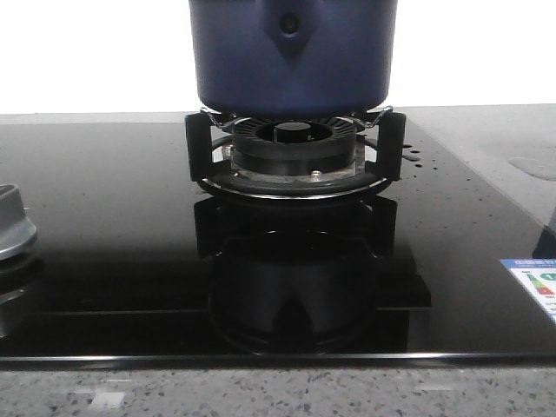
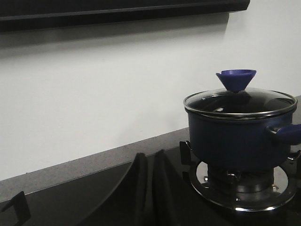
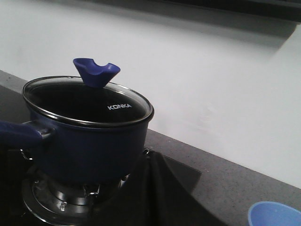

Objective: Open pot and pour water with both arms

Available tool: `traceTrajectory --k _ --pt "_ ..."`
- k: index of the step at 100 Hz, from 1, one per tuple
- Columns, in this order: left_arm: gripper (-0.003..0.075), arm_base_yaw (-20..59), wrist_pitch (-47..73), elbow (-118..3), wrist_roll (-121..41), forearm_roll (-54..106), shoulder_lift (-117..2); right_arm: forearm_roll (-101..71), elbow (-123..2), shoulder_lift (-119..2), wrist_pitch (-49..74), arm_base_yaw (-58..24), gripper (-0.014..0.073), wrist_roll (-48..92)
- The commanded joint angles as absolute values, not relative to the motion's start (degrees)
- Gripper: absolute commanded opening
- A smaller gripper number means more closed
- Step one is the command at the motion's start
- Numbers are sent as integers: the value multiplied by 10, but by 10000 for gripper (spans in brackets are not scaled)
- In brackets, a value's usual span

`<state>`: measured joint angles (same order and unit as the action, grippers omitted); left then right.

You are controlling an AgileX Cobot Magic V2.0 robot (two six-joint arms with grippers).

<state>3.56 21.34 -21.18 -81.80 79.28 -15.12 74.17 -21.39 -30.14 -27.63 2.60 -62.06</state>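
Observation:
The navy pot [image 1: 294, 54] stands on the burner's black grate [image 1: 295, 148] at the back centre of the hob. Its glass lid [image 2: 240, 101] is on, topped by a blue cone-shaped knob [image 2: 236, 79]. In the right wrist view the pot [image 3: 89, 141], the lid [image 3: 89, 101] and a stub handle [image 3: 19, 133] show. Tiny drops of water [image 1: 412, 156] dot the glass to the right of the burner. My left gripper [image 2: 150, 155] hangs left of the pot, its dark fingers together and holding nothing. My right gripper [image 3: 151, 157] sits just right of the pot, shut and empty. Neither gripper shows in the front view.
The black glass hob [image 1: 130, 217] ends at a speckled grey counter [image 1: 278, 391]. A grey knob-like part [image 1: 13, 228] sits at the hob's left edge and a label sticker [image 1: 534, 287] at its right. A pale blue cup [image 3: 275, 214] stands on the counter right of the pot. A white wall [image 2: 94, 94] rises behind.

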Motion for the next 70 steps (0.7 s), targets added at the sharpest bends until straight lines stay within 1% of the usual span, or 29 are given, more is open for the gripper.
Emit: traceTrajectory --k 1,13,18,25,27,29,30,31,32,37,42,49,58,70 --pt "-20 41 201 -223 -812 814 -158 727 -229 -301 -288 26 -64 -620" --pt "-20 38 197 -223 -812 810 -155 727 -229 -301 -287 26 -64 -620" --pt "-20 36 194 -223 -796 764 -153 727 -229 -301 -287 26 -64 -620" --pt "-20 36 204 -224 -676 608 -153 727 -229 -301 -287 26 -64 -620" --pt "-20 36 204 -224 -623 554 -153 727 -229 -301 -285 26 -64 -620" --pt "-20 36 205 -223 -529 483 -153 727 -229 -301 -284 26 -64 -620" --pt "-20 36 205 -223 -529 465 -153 727 -229 -301 -283 26 -64 -620" --pt "-20 36 205 -223 -492 431 -153 727 -229 -301 -283 26 -64 -620" --pt "-20 36 205 -223 -492 431 -153 727 -229 -301 -282 26 -64 -620" --pt "-20 36 204 -213 -356 318 -153 727 -229 -301 -279 26 -64 -620" --pt "-20 36 201 -203 -253 204 -153 727 -229 -301 -279 26 -64 -620" --pt "-20 36 183 -181 -140 96 -145 727 -229 -301 -279 26 -64 -620" --pt "-20 36 112 -137 -57 20 -122 727 -229 -301 -279 26 -64 -620" --pt "-20 36 7 -64 -44 -22 -78 727 -229 -301 -279 26 -64 -620"
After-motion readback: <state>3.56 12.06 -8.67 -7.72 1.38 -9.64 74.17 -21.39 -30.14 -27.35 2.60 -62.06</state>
